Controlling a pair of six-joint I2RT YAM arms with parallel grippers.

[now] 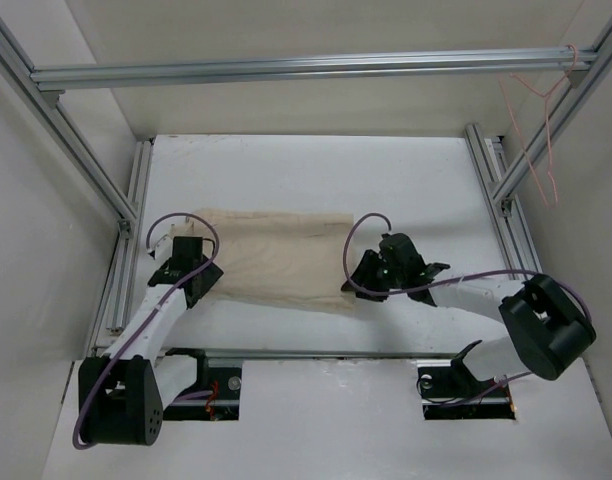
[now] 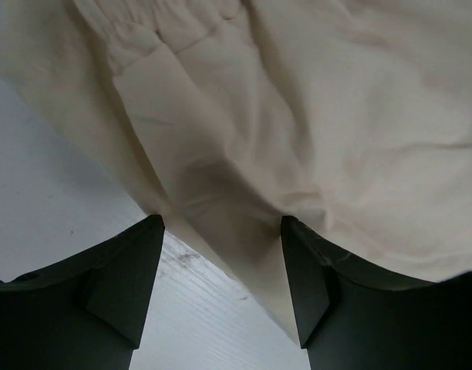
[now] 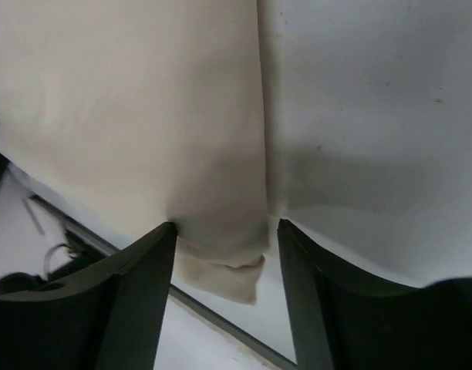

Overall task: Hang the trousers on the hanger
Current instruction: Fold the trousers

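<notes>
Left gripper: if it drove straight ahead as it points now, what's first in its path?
The trousers: the left gripper straddles their edge, jaws apart, cloth lying between the fingers. It would push straight into that fold; how close the table sits beneath is unclear.

The white table [image 1: 386, 180] carries the beige trousers [image 1: 281, 260], which lie spread on it as a rough rectangle. They sit left of the middle and nearer the front edge than the back. The cloth is lightly wrinkled, with a gathered waistband at its left end. White tabletop shows on every side of it.
</notes>
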